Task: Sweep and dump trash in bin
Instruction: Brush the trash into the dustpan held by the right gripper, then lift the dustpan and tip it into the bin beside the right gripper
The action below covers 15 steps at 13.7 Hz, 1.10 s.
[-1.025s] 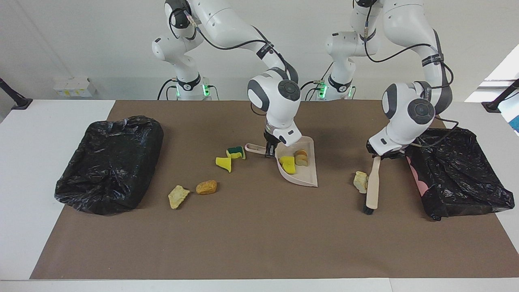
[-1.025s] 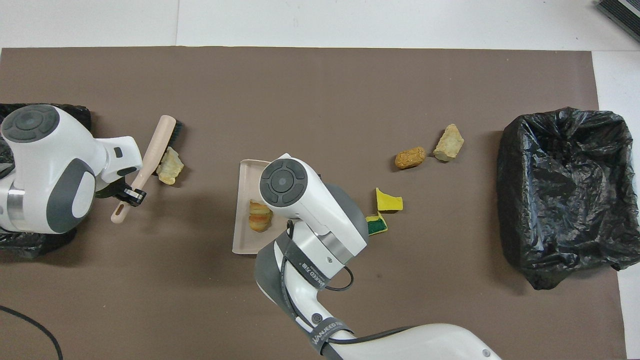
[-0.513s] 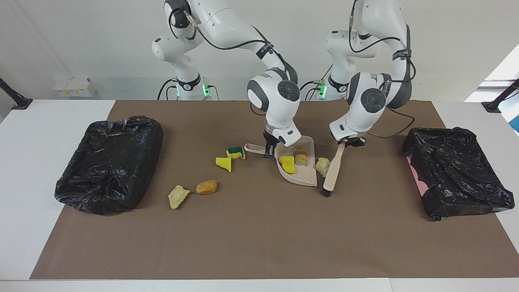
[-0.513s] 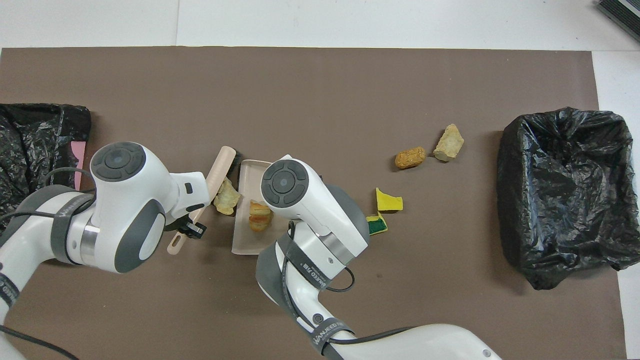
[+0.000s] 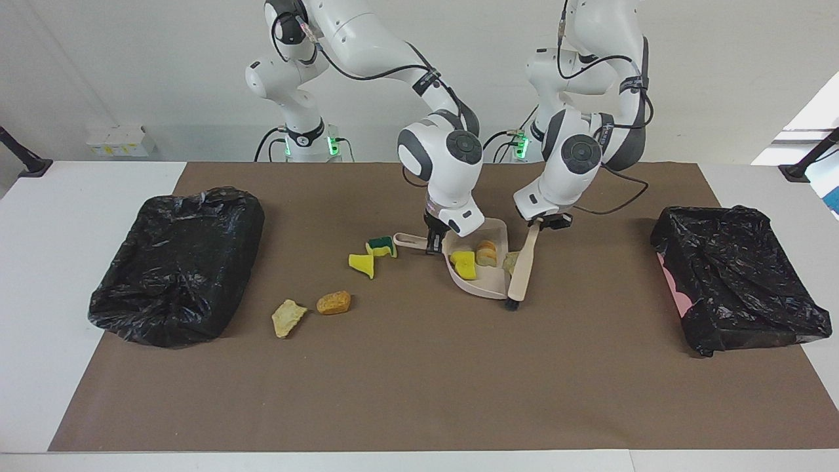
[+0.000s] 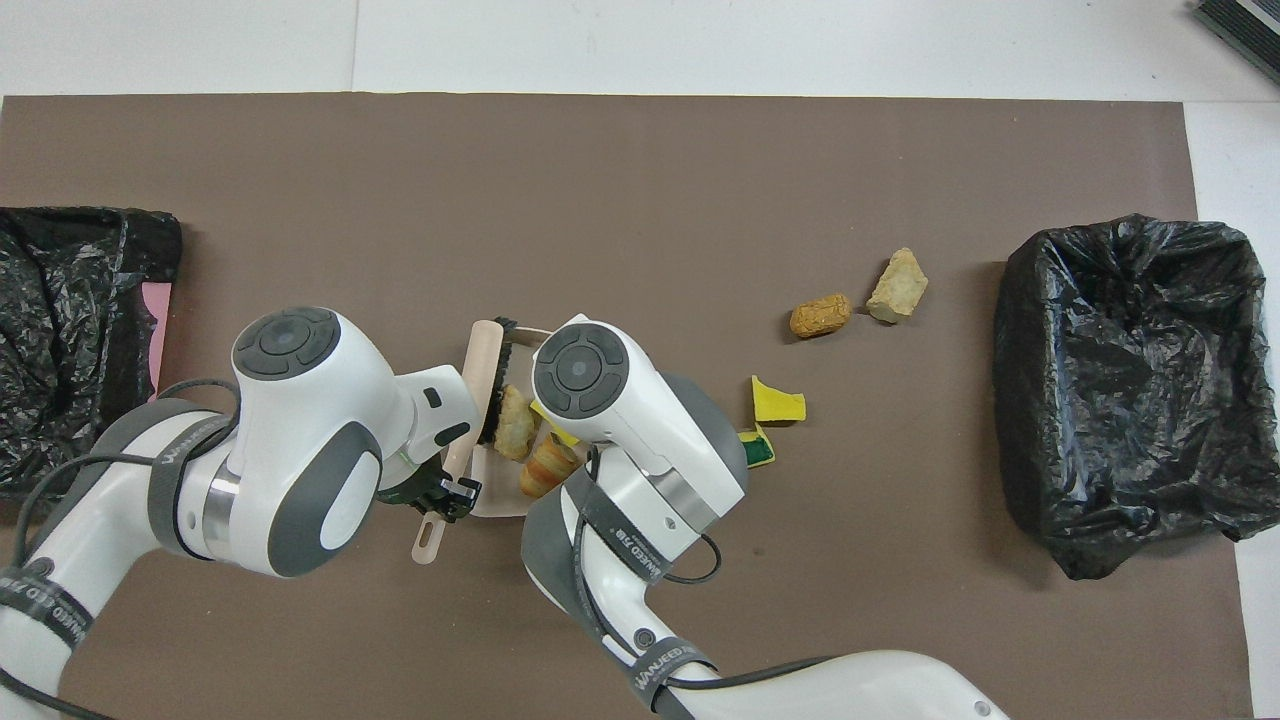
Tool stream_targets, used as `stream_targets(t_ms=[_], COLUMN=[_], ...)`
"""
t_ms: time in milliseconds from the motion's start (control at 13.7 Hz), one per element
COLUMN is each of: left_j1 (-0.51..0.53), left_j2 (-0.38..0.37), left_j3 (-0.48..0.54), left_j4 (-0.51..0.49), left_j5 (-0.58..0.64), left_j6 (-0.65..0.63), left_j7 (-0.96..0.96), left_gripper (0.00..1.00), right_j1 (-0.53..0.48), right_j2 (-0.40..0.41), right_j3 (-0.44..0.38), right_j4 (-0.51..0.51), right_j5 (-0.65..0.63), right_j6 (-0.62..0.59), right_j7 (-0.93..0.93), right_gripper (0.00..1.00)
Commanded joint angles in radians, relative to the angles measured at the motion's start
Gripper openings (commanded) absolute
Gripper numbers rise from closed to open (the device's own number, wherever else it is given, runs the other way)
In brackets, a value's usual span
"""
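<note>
My right gripper [image 5: 432,244] is shut on the handle of the beige dustpan [image 5: 482,285], which rests on the mat. In the pan lie a yellow sponge piece [image 5: 465,263] and a bread-like lump [image 5: 486,253]. My left gripper [image 5: 543,225] is shut on the brush [image 5: 522,265], whose bristles press a pale chunk [image 5: 510,261] at the pan's open edge. Loose trash lies toward the right arm's end: a green-backed sponge [image 5: 381,246], a yellow sponge [image 5: 362,263], an orange-brown lump [image 5: 333,302] and a tan chunk [image 5: 288,316].
A black-bagged bin [image 5: 177,265] stands at the right arm's end of the brown mat, and another black-bagged bin [image 5: 741,278] at the left arm's end. Both arms crowd the middle of the table over the dustpan.
My left gripper has swept the brush from beside the bin at its end over to the dustpan, pushing the pale chunk to the pan's edge. The right gripper has kept the pan in place.
</note>
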Motion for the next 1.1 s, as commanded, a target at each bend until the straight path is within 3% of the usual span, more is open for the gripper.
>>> stream_targets(t_ms=[0,293,513,805,1025], left_j1=[-0.002,0.047,0.033,-0.071,-0.196], left_j2=[-0.047,-0.112,-0.162,-0.314,-0.394], left_j3=[0.025,0.040,0.032,0.028,0.026], left_j4=[0.026,0.028,-0.060,-0.285,-0.393], left_j5=[-0.020,-0.001,0.047,0.046,0.046], left_j6=[-0.069,-0.167,-0.123,0.013,0.053], left_j7=[-0.026,-0.111,-0.231,-0.361,-0.479], left_gripper=[0.00,0.00,0.00,0.00,0.00], right_j1=[-0.011,-0.037,-0.089,-0.164,-0.250], right_j2=[-0.024,-0.038,-0.057,-0.099,-0.133], right_j3=[0.008,0.006,0.008,0.010,0.010], right_j4=[-0.045,-0.039,-0.031,-0.018,0.004], right_j5=[0.024,0.023,0.026,0.027,0.071], right_j6=[0.006,-0.002,-0.028,-0.063,-0.115], right_j7=[-0.045,-0.056,-0.117,-0.177,-0.247], right_gripper=[0.00,0.00,0.00,0.00,0.00])
